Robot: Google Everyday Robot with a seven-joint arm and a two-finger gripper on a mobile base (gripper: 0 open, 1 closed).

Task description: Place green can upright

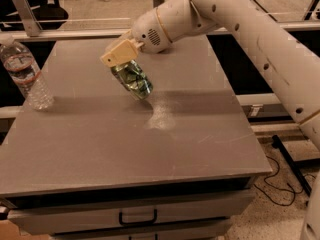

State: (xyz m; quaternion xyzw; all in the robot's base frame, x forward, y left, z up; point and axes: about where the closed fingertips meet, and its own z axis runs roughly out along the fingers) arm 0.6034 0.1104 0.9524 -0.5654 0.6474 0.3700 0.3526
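Jaws of the gripper point(120, 59) are closed on the upper end of the green can point(133, 81). Left: a clear water bottle point(24, 73) stands upright near the edge of the grey table point(150, 154), well apart from the can. Centre: the can hangs tilted over the tabletop, lower end slanting down to the right. Right: the white arm point(260, 39) reaches in from the upper right.

Gripper point(121, 58) above far middle of table point(100, 149), clamped on tilted green can point(134, 81). Can's upper end hidden behind tan finger, markings blurred. Arm point(260, 39) cut off at top and right edges. Lower drawer point(150, 231) clipped by bottom edge.
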